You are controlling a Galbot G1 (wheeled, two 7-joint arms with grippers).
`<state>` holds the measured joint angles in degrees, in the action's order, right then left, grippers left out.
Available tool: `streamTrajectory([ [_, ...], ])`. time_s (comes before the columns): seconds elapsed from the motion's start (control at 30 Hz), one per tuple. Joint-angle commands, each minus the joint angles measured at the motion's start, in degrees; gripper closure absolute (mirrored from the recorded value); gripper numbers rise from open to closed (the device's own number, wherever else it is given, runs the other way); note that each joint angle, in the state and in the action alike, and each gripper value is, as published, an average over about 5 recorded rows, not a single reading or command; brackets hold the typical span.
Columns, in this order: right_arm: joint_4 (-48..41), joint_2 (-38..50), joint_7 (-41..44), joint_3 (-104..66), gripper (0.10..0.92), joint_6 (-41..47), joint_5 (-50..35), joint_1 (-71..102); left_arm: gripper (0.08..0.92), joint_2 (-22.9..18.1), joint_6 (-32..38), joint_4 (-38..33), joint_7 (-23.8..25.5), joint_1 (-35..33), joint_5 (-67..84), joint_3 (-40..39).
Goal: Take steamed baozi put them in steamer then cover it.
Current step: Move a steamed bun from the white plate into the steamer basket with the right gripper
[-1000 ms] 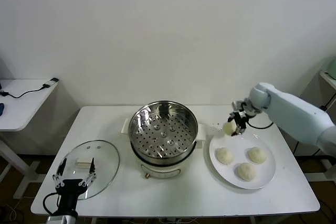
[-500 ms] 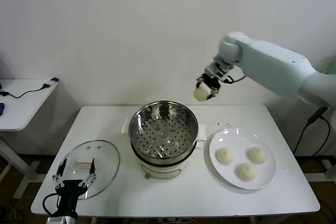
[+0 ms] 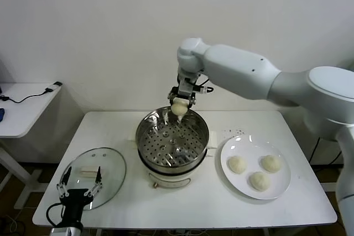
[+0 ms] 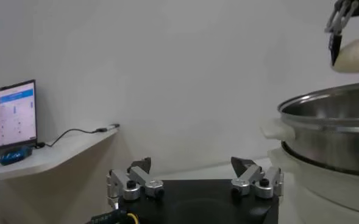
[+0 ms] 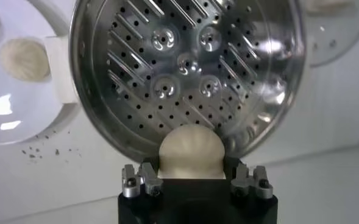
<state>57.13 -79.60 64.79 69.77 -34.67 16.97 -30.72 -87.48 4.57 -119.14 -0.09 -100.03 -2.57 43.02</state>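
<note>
Carrying first baozi [image 3: 178, 107], right gripper [image 3: 180, 105] clamped on it, over steamer [image 3: 172, 136] at 12 o'clock; next, lowering and releasing. Left gripper [image 3: 79, 192] parked open.

I see a cream-white baozi [image 3: 178, 107], a shiny steel steamer [image 3: 172, 136] dotted with perforations on its cream-white base, and a white plate [image 3: 282, 183].
</note>
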Motion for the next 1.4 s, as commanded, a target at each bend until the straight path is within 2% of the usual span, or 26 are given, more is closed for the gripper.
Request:
streamTrajectory([
  [0.03, -0.8, -3.4, -0.5, -0.5, 0.355, -4.0, 9.5, 6.2, 0.177, 0.0, -0.1, 0.1, -0.1, 0.1, 0.1, 0.0],
  [0.5, -6.5, -5.4, -1.7, -2.8, 0.350, -4.1, 11.9, 10.2, 0.177, 0.0, -0.6, 0.6, -0.7, 0.8, 0.2, -0.3],
  [0.7, -5.7, -5.4, -0.6, -3.5, 0.232, -3.6, 11.2, 9.5, 0.177, -0.2, -0.5, 0.9, -0.8, 0.8, 0.1, -0.4],
  [0.9, -2.6, -3.4, 1.8, -5.2, 0.204, -4.9, 8.1, 6.9, 0.177, -0.3, -0.5, 0.6, -0.8, 0.5, 0.3, -0.4],
  [1.17, 6.4, 5.7, 5.1, -3.5, 0.203, -2.7, -5.4, -1.5, 0.177, 0.0, -0.8, 0.0, -0.8, 0.5, 0.4, -0.3],
  [1.27, 10.1, 12.4, -0.3, 3.0, 0.203, 4.1, -15.8, -8.4, 0.177, 0.0, -0.8, -0.2, -0.8, 0.4, 0.3, -0.3],
  [1.4, 17.6, 22.5, -11.1, 16.3, 0.203, 20.2, -31.2, -17.6, 0.177, 0.0, -0.8, -0.4, -0.8, 0.0, 0.3, -0.3],
])
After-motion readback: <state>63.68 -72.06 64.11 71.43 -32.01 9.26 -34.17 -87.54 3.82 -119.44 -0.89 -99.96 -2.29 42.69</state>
